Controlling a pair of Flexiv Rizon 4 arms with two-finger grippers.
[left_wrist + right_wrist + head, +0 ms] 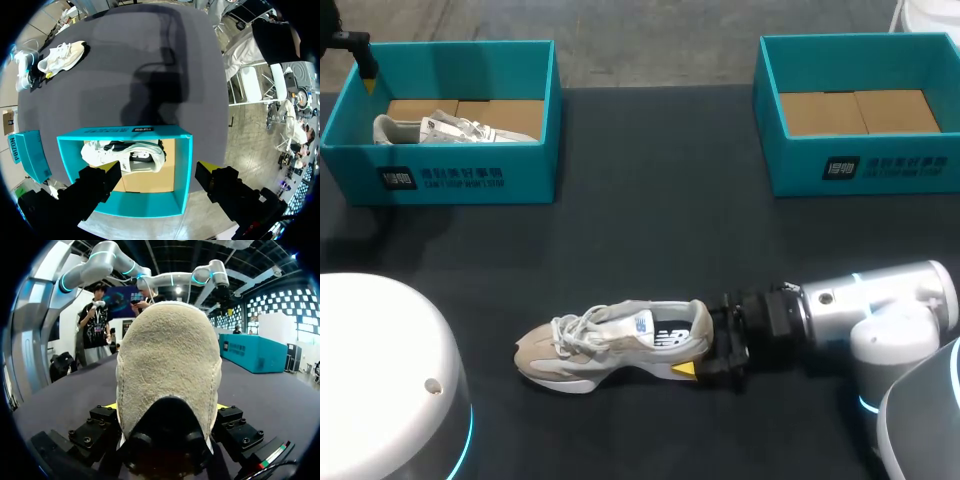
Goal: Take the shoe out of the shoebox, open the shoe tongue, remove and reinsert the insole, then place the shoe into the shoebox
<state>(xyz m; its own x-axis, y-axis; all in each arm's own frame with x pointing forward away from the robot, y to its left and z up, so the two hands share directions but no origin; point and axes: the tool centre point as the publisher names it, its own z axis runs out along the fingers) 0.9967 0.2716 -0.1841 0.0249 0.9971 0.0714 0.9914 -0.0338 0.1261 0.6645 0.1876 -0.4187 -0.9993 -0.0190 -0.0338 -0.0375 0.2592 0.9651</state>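
A beige and white shoe (610, 345) stands upright on the dark table, toe pointing left; it also shows far ahead in the left wrist view (62, 56). My right gripper (705, 340) is at its heel, open, with the suede heel (167, 375) between the fingers. A second shoe (450, 128) lies in the teal shoebox (470, 175) at the back left. My left gripper (365, 65) hangs open over that box's outer end, with the shoe (125, 154) and the box wall (182, 170) under it.
An empty teal shoebox (860, 165) with a cardboard floor stands at the back right. A white rounded arm base (380, 380) fills the front left corner. Bare dark tabletop (650, 230) lies between the boxes and the shoe.
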